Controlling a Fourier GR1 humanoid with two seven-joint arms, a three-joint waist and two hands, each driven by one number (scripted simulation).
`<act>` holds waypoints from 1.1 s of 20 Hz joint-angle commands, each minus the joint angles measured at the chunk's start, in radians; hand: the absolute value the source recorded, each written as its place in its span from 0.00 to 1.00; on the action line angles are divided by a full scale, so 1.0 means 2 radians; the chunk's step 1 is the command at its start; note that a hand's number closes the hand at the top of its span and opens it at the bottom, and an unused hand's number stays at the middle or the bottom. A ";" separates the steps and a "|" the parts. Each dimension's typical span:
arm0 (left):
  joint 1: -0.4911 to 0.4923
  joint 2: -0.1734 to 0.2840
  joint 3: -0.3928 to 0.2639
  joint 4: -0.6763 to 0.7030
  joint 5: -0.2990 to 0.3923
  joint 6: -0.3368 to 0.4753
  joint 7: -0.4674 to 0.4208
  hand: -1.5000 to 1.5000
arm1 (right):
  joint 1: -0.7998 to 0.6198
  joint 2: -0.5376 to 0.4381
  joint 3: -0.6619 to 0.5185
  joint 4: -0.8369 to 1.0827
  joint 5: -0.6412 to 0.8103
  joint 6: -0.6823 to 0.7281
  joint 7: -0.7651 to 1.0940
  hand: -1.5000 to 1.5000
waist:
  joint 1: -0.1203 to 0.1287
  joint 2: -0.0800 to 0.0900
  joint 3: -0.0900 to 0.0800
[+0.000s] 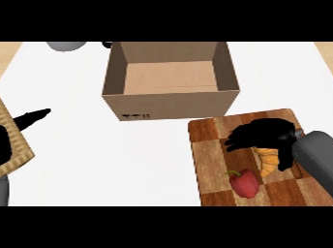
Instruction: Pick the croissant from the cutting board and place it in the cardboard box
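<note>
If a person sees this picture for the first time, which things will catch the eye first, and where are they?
The open cardboard box stands at the top centre of the white counter, nothing visible inside. At lower right, the right robot hand lies curled over the croissant on the wooden cutting board, with a red pepper beside it. The left robot hand rests open at the left edge.

Golden croissant [268, 162] on cutting board [212, 160], open cardboard box [171, 82] beyond.
</note>
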 commanded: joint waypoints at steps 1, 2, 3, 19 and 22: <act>-0.003 -0.002 0.013 -0.007 -0.005 0.045 -0.007 0.50 | 0.023 0.023 -0.017 0.005 0.020 -0.033 0.009 1.00 | 0.000 0.000 0.001; 0.000 -0.024 0.000 -0.019 -0.015 0.048 -0.003 0.50 | 0.011 0.059 -0.029 0.025 0.012 -0.064 0.013 1.00 | 0.004 0.001 0.001; 0.011 -0.019 0.012 -0.018 -0.006 0.038 -0.014 0.50 | 0.032 0.022 -0.042 0.004 0.008 -0.084 -0.013 1.00 | 0.000 0.000 0.001; 0.021 -0.002 0.094 -0.039 -0.022 -0.027 0.021 0.50 | 0.081 0.069 -0.267 0.089 -0.067 -0.190 0.408 1.00 | -0.076 -0.030 -0.006; 0.025 -0.008 0.106 -0.043 -0.025 -0.032 0.022 0.50 | 0.079 0.081 -0.280 0.064 -0.052 -0.245 0.501 1.00 | -0.073 -0.030 -0.007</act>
